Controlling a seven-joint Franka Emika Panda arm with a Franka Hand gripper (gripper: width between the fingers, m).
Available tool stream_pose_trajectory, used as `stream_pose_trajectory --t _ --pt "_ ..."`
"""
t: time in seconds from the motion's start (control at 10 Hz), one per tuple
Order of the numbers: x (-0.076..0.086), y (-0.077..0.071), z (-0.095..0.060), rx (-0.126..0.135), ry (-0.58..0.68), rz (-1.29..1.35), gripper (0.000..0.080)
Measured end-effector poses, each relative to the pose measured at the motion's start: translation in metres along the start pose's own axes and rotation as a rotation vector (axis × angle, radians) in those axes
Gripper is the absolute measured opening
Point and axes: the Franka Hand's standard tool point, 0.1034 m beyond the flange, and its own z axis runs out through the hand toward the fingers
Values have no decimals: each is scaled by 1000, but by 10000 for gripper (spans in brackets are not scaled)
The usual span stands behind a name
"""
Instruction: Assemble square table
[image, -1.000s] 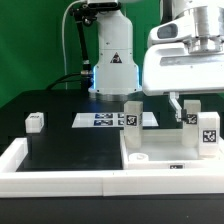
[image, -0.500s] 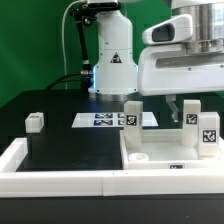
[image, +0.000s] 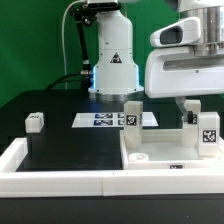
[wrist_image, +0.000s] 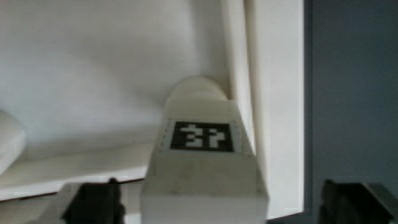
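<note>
Worktop (image: 70, 145), black, fills the exterior view from 7 to 10 o'clock, and a long white rim (image: 60, 182) runs along its near edge.

Arm (image: 112, 60), white, stands at 12 o'clock. Its bulky white head reaches in at 2 o'clock, and the gripper (image: 190, 113) hangs at 3 o'clock.

Square slab (image: 170, 168), plain white and matte, lies flat at 4 to 5 o'clock, just inside the rim.

Marker board (image: 105, 119), thin and flat, lies at the centre, in front of the arm's foot.

Leg blocks, all small and white, each with a black-white tag:
- first leg block (image: 207, 132) stands upright on the slab at 3 o'clock, directly under the gripper. In the wrist view (wrist_image: 205, 150) we see a rounded foot and the tag square on its face.
- second leg block (image: 131, 114) stands upright at the slab's far corner, near the centre.
- third leg block (image: 35, 121) sits alone on the worktop at 9 o'clock, well apart from the slab.

Fingers (wrist_image: 98, 200), dark, straddle the first leg block and are spread wide. We see a clear gap on one side, so they grip nothing.
</note>
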Motion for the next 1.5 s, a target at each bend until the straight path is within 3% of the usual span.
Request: stream_pose_trajectory --t 0.1,0.2,0.3,0.7,1.5 --pt "0 1 0 0 0 1 427" --pt "0 1 0 0 0 1 427" --pt "0 1 0 -1 0 1 291" --pt "0 1 0 -1 0 111 291" --pt "-2 -2 2 10 29 1074 292"
